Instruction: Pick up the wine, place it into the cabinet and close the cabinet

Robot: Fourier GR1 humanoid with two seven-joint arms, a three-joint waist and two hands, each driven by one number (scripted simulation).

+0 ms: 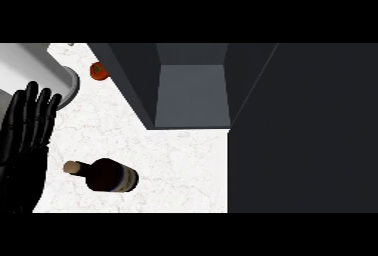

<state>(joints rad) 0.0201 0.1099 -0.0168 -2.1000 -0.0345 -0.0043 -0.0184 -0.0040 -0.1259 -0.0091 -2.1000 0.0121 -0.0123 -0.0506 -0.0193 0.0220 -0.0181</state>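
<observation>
A dark wine bottle [108, 175] with a tan cork stands on the white marble counter [177, 155], low and left of centre. Behind it the dark cabinet [190, 95] stands open, its grey inside bare. Its door [310, 130] is swung out and fills the right side of the view. My left hand [26, 130] rests open at the left edge, fingers up, a little left of the bottle and not touching it. My right hand does not show.
A red tomato [99, 71] lies on the counter by the cabinet's left wall. A grey rounded object [52, 75] sits at the upper left corner.
</observation>
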